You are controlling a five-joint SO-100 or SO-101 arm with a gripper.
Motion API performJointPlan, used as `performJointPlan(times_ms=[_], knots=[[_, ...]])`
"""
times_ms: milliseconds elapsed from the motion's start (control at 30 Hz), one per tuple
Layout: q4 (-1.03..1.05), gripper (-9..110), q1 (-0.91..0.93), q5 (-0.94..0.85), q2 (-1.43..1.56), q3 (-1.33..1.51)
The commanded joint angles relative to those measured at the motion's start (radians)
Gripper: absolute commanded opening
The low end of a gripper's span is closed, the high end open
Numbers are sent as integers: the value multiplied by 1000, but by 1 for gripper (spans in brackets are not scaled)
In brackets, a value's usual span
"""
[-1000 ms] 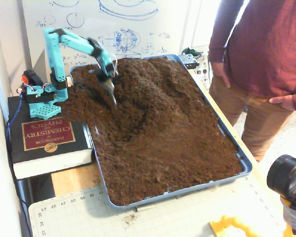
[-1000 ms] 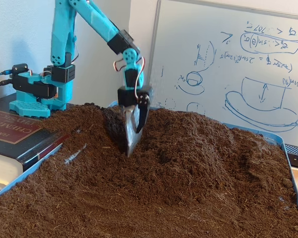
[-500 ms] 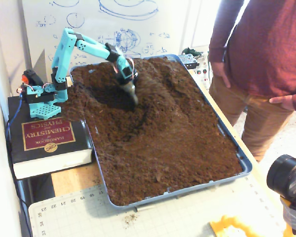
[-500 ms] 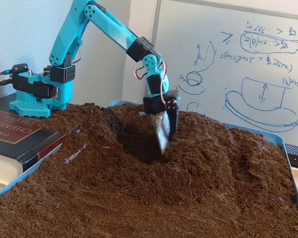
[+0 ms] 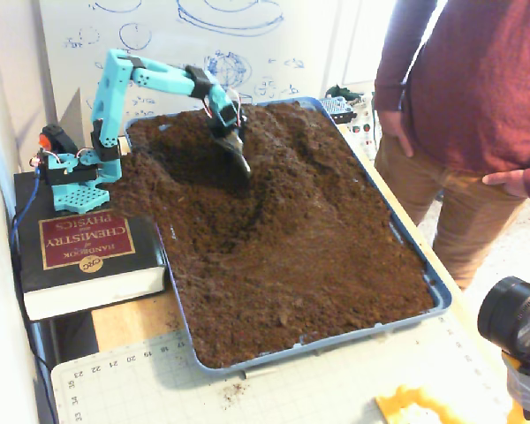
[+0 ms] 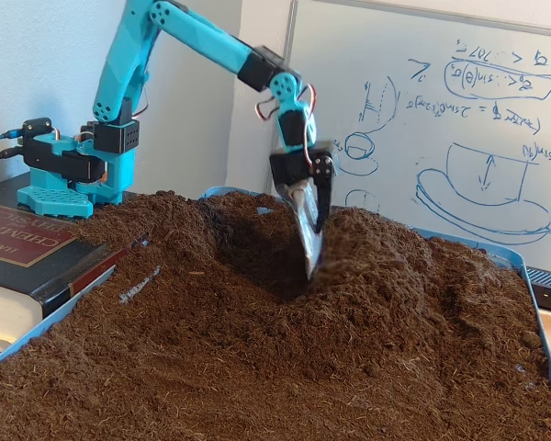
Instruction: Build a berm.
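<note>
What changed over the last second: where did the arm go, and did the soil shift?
The gripper swept rightward in both fixed views, pushing soil out of a hollow onto the berm, and is now lifting slightly. Nothing was grasped or released. The tray, book and bystander stayed put.

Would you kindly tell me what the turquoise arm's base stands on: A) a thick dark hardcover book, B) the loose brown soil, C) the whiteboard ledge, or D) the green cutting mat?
A: in both fixed views the turquoise arm's base sits on the thick dark hardcover book, just outside the blue tray of brown soil.
</note>
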Motion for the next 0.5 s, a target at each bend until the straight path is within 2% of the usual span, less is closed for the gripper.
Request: performJointPlan(times_ms=[0,167,467], knots=[[110,0,18,-5,253,-126],[28,1,75,-2,302,-212],[-482,0,123,210,-164,-609]])
